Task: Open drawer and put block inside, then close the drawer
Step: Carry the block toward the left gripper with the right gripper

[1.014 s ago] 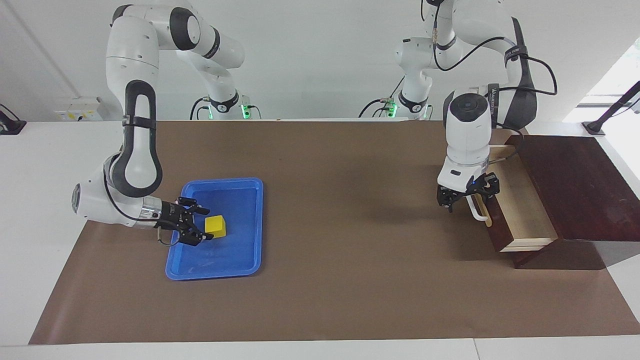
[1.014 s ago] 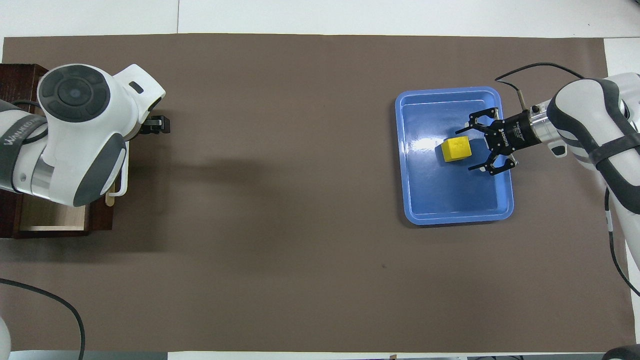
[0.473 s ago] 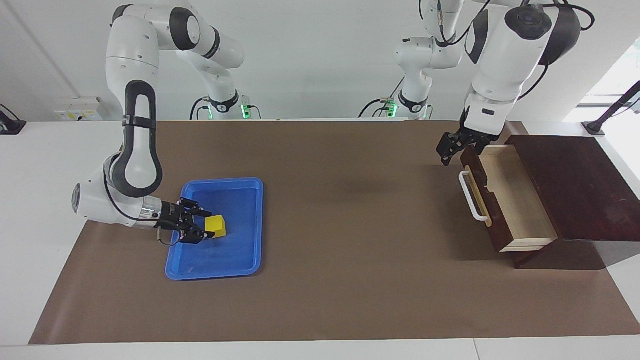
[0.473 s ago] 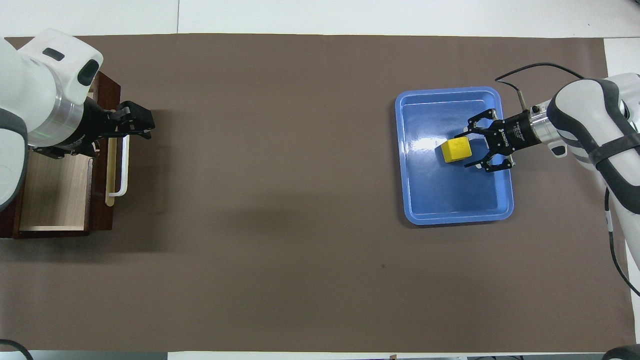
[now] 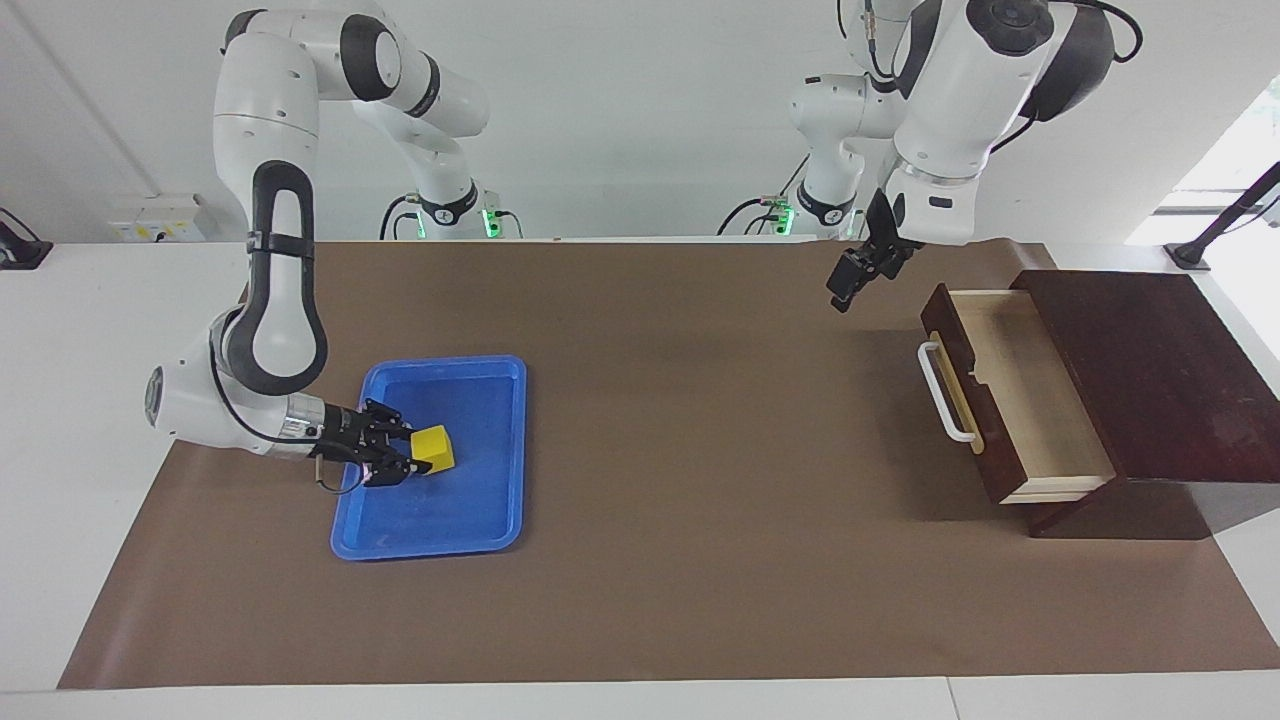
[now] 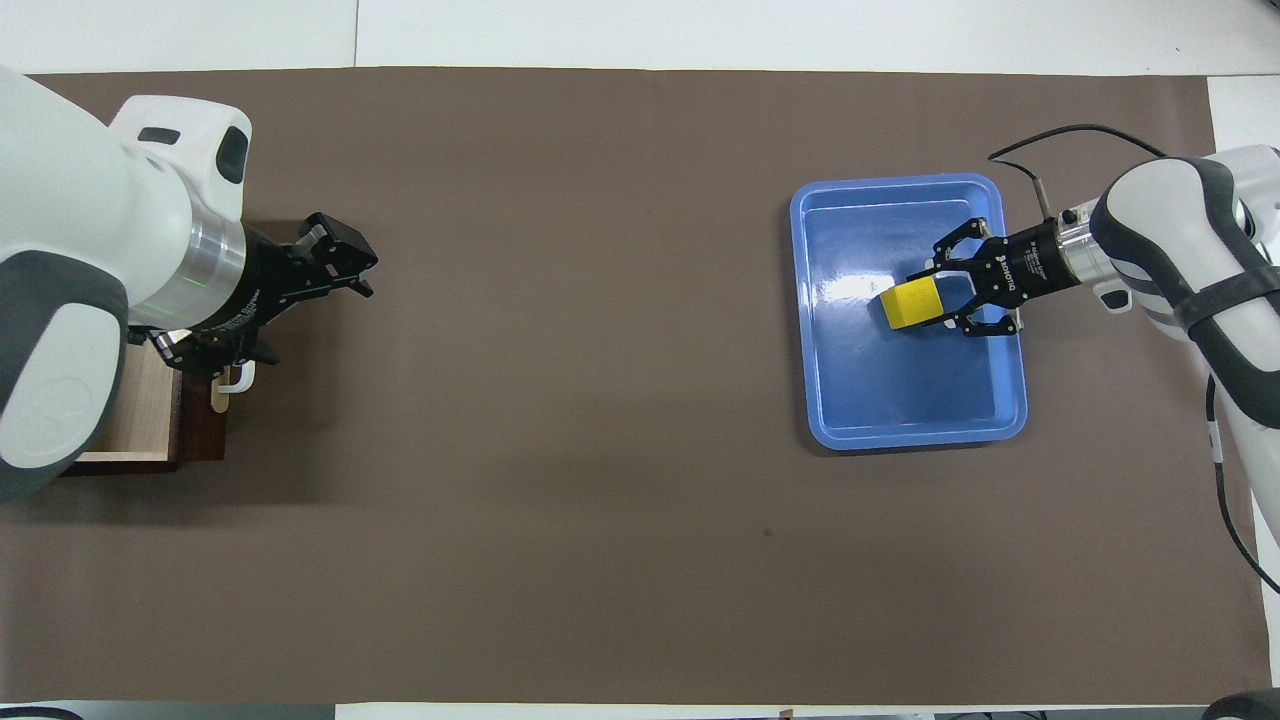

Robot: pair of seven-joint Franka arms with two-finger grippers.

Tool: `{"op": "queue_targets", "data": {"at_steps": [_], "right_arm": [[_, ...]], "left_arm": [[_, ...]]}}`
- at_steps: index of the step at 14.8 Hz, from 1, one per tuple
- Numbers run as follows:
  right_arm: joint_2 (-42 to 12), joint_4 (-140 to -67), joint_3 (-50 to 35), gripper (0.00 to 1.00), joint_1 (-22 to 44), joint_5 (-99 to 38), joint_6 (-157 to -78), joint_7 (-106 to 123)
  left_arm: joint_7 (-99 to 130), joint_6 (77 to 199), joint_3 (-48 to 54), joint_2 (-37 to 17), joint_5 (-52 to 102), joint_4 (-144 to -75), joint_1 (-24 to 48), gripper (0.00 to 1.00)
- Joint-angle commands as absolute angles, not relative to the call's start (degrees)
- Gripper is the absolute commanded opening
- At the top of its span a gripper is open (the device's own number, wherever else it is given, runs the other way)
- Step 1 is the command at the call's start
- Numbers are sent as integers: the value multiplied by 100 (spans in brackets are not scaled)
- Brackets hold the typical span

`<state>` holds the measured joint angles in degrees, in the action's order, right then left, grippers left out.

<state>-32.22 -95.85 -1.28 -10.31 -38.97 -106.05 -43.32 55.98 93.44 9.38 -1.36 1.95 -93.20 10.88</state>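
Both right gripper [image 5: 408, 455] fingers [image 6: 930, 268] clamp the block [image 5: 433, 449]; left gripper's [image 5: 851, 277] stand apart.

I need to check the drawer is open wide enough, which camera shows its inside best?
The facing view: the drawer stands pulled out with its whole pale interior uncovered. In the overhead view the left arm hides most of it; only one corner of the interior and the handle's tip show.

glossy blue plastic tray [image 6: 1008, 400]; matt brown paper-like table cover [image 5: 700, 560]; drawer [image 5: 1030, 400] of pale bare wood inside, dark polished front; smooth yellow block [image 6: 912, 303].
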Motion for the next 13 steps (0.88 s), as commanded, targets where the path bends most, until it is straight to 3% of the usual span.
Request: {"op": "queue_targets", "data": {"at_steps": [1, 7, 13], "right_arm": [[-3208, -9502, -132, 0, -993, -3982, -10696, -4411], [-2927, -8869, -202, 0, -441, -3929, -10407, -5526], [-2549, -8587, -202, 0, 938, -4008, -10712, -7045]], "left_arm": [[6632, 9746, 861, 255, 377, -9974, 1160, 100], [8945, 10257, 853, -52, 431, -10081, 1335, 100], [11072, 9817, 861, -351, 79, -9527, 2012, 100]]}}
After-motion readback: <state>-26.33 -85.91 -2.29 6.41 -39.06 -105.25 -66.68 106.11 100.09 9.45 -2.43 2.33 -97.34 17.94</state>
